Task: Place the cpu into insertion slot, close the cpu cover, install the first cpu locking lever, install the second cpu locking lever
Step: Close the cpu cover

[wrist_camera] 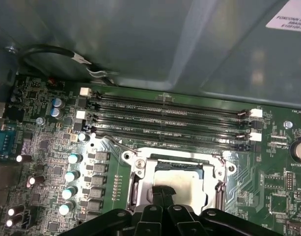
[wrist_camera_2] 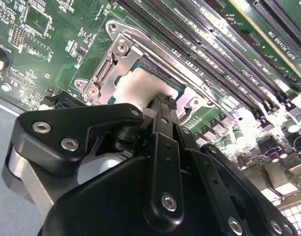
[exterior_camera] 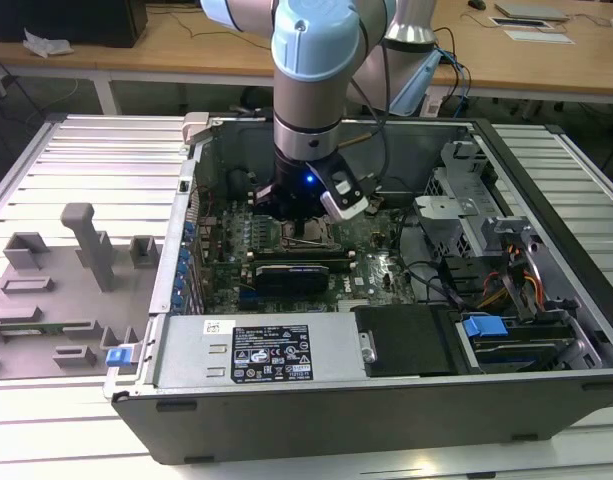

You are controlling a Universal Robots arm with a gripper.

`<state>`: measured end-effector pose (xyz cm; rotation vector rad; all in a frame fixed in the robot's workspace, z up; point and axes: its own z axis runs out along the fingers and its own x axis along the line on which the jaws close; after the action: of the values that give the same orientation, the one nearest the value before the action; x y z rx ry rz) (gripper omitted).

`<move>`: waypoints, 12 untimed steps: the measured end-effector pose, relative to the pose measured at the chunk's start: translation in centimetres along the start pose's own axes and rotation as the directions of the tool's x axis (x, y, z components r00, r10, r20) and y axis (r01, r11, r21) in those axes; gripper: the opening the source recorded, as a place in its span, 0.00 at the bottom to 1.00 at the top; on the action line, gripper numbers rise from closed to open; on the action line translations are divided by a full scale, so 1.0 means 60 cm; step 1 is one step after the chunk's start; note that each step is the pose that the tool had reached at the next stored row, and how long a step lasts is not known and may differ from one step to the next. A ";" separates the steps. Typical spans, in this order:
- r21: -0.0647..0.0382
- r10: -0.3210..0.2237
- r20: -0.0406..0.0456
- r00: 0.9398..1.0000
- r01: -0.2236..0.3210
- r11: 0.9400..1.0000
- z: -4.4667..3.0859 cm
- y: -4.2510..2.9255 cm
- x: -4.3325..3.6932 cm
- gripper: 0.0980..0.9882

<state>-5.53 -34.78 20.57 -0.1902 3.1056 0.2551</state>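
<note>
Wooden desks (exterior_camera: 166, 45) behind; ribbed metal worktable (exterior_camera: 86, 150); floor beneath possibly dark.

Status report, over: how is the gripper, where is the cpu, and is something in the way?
Gripper shut, tips at the top of the cpu. The cpu cover lies down around it. Nothing seen in the way.

FREE: case (exterior_camera: 386, 425) open on top | BLOCKED: arm (exterior_camera: 311, 90) over socket (exterior_camera: 308, 234); memory slots (wrist_camera: 170, 120) just beside it; cables (exterior_camera: 441, 275) toward exterior view's right
</note>
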 end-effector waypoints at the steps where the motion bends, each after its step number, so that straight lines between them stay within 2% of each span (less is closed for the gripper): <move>1: 0.000 0.000 0.000 1.000 0.000 1.000 0.000 0.001 0.000 0.01; 12: 0.000 0.000 0.000 1.000 0.000 1.000 0.002 0.010 -0.012 0.01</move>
<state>-4.91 -34.11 20.54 -0.1905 3.1055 0.2552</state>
